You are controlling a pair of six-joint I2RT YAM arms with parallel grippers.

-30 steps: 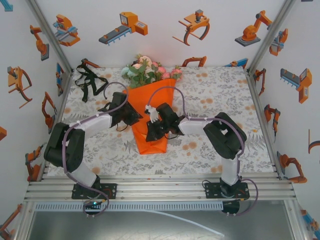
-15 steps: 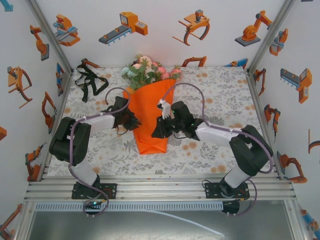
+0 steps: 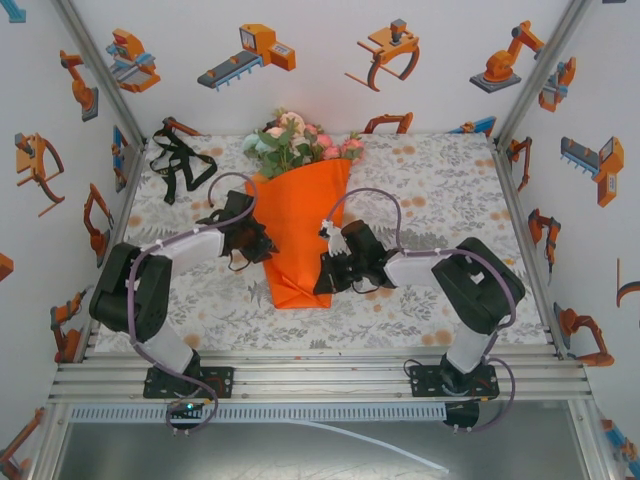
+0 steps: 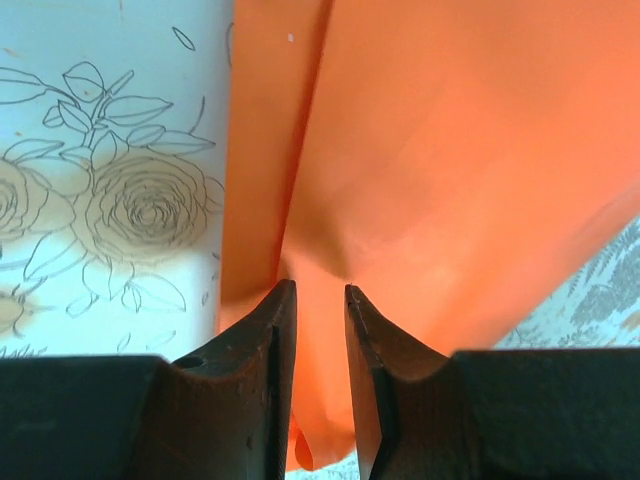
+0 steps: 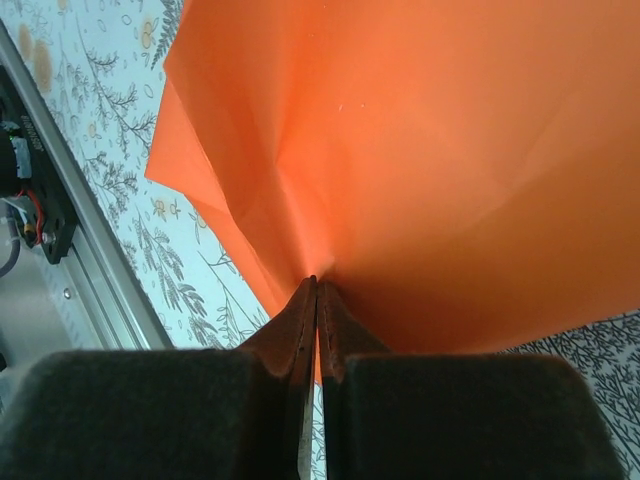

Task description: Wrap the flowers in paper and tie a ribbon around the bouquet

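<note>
Nearest the arm bases, the aluminium rail bounds the table behind both grippers, and a band of bare floral cloth separates it from the pointed end of the paper, which lies as an orange cone with its narrow end toward the rail. The right gripper meets the cone's right edge near that narrow end. In the right wrist view this gripper is fully closed, with a thin fold of the paper pinched at the tips and creases radiating from the pinch. To its left the sheet's free edge runs out over the cloth. Outboard of it, on the right, bare cloth extends to the side wall. The left gripper sits slightly farther out, against the cone's left edge at mid-height. In the left wrist view it is part open over the paper, its fingers apart with nothing clamped between them. The layered left edges of the sheet rise just beyond the tips, with bare cloth on the outboard side. Beyond both grippers the cone widens, and the flowers spill from its mouth near the back wall. The ribbon lies heaped in the far left corner, well apart from the left gripper.
</note>
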